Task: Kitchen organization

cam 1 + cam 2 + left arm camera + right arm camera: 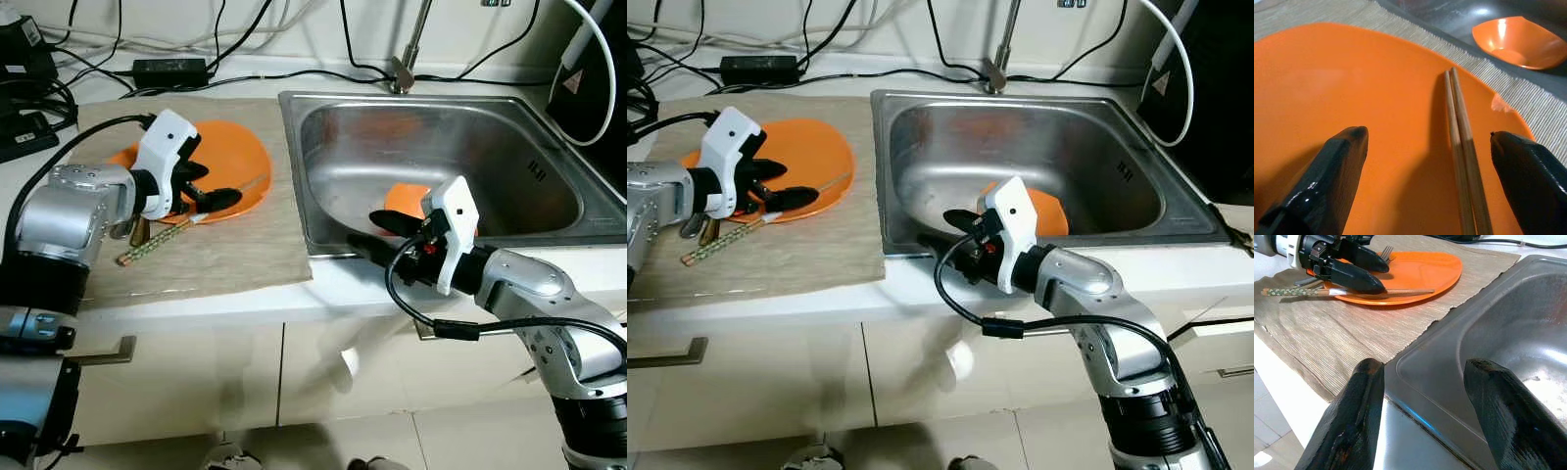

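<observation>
Right pincer (384,233) is hovering open at the sink (534,171) front rim; left pincer (1435,161) is gaping over 2 chopsticks (1462,147), lengthwise between its fingers, on the orange plate (1352,83)

sink wall marks: dark marks on the right inner wall of the sink (534,168), too small to tell whether they are text
warning sign: red triangle sticker on the black appliance (572,80) at far right, symbol not legible
other text: none readable
</observation>
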`<state>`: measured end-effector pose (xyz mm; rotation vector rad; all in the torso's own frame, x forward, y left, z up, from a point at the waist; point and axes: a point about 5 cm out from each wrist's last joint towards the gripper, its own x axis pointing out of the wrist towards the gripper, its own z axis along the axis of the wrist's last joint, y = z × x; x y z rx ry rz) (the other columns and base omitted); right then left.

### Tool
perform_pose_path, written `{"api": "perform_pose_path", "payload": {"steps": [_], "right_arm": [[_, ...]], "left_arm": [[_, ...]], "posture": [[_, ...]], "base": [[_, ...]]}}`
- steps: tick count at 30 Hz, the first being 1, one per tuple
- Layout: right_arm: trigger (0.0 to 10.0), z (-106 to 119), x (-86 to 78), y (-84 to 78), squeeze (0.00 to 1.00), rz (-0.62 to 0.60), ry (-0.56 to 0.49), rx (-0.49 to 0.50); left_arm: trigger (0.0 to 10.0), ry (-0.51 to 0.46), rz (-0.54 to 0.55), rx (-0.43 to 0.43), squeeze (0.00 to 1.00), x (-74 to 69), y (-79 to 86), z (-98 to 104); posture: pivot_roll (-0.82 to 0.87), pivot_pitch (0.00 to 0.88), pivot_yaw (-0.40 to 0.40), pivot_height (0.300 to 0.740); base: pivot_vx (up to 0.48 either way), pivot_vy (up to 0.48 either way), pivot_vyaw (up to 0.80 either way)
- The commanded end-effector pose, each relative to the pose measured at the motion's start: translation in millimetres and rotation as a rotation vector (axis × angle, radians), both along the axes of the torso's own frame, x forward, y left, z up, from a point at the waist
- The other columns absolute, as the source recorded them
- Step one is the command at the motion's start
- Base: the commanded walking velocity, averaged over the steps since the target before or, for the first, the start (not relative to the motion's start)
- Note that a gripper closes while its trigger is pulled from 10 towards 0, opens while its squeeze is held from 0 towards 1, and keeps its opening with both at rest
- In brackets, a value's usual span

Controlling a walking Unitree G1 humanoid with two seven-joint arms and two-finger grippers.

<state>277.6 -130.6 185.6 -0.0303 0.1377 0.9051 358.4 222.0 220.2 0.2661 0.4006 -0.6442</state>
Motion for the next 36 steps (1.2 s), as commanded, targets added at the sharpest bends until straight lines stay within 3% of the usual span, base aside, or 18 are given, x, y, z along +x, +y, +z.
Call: {"api": "perform_pose_path", "payload": {"steps": [1,6,7,8,9,10,11,12,18,19,20,36], "right_arm": [[10.0,2,-2.1,-3.7,0.00,-0.006,0.005,-0.011],[10.0,0,-2.7,-5.4,0.00,-0.016,0.015,-0.021],[10.0,0,-3.1,-5.6,0.00,-0.016,0.017,-0.026],[10.0,0,-3.1,-5.6,0.00,-0.016,0.017,-0.026],[10.0,0,-3.5,-5.5,0.00,-0.015,0.018,-0.027],[10.0,0,-3.7,-5.5,0.00,-0.015,0.019,-0.027],[10.0,-1,-3.6,-5.6,0.00,-0.016,0.019,-0.028],[10.0,-1,-3.5,-6.0,0.00,-0.019,0.020,-0.033],[10.0,-2,-3.8,-8.0,0.00,-0.021,0.025,-0.044],[10.0,-2,-3.9,-8.3,0.00,-0.020,0.027,-0.046],[10.0,-2,-4.0,-8.7,0.00,-0.020,0.028,-0.050],[10.0,-5,-2.8,-11.7,0.00,-0.024,0.034,-0.081]], "left_arm": [[10.0,-0.007,-0.024,0.006,1.00,2.9,-4.1,3],[10.0,0.013,-0.028,0.022,1.00,4.5,-4.6,-3],[10.0,0.031,-0.014,0.055,0.84,6.0,-3.1,-9],[10.0,0.031,-0.014,0.055,0.84,6.0,-3.1,-9],[10.0,0.051,0.007,0.074,0.47,7.4,-1.5,-13],[10.0,0.058,0.015,0.077,0.18,7.8,-1.0,-15],[10.0,0.065,0.023,0.077,0.18,8.2,-0.7,-16],[10.0,0.079,0.031,0.069,0.02,8.4,-0.5,-17],[10.0,0.121,0.041,0.062,0.00,9.8,1.1,-21],[7.3,0.126,0.040,0.059,0.00,10.1,1.2,-22],[0.2,0.129,0.039,0.058,0.00,10.4,1.4,-22],[0.0,0.191,0.007,0.017,0.00,9.8,0.2,-26]], "posture": [[0.05,0.058,-0.063,0.740],[0.05,0.059,-0.061,0.740],[0.05,0.058,-0.059,0.740],[0.05,0.058,-0.059,0.740],[0.05,0.058,-0.057,0.740],[0.05,0.058,-0.057,0.740],[0.05,0.058,-0.056,0.740],[0.05,0.058,-0.056,0.740],[0.05,0.060,-0.054,0.740],[0.04,0.060,-0.053,0.740],[0.04,0.061,-0.053,0.740],[0.04,0.056,-0.055,0.740]], "base": [[0.000,0.000,0.00],[0.000,0.000,0.00],[0.000,0.000,0.00],[0.000,0.000,0.00],[0.000,0.000,0.00],[0.000,0.000,0.00],[0.000,0.000,0.00],[0.000,0.000,0.00],[0.000,0.000,0.00],[0.000,0.000,0.00],[0.000,0.000,0.00],[0.000,0.000,0.00]]}}
